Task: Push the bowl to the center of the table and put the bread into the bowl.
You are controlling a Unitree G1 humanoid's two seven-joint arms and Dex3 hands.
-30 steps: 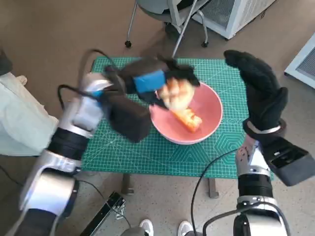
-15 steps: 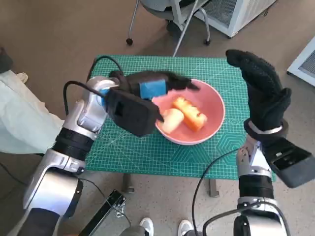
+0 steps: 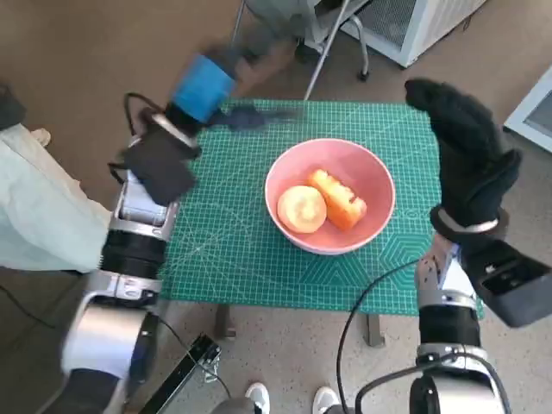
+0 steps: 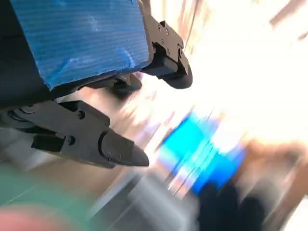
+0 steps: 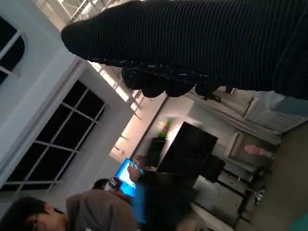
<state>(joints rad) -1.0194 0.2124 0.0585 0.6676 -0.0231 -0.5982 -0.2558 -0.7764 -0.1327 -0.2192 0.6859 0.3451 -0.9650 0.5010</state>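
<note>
No readable txt, labels, brands or nos. anywhere I can see. The green mat [image 3: 250,250] on my table has only printed grid lines & hexagon shapes, no legible figs.

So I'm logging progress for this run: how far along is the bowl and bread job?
It looks essentially finished. The pink bowl sits near the middle of the green table, with two pieces of bread inside. Nothing is in hand: the left hand is raised at the table's far edge, blurred and apparently holding nothing; the right hand is open above the table's right edge. Nothing obvious remains.
</note>
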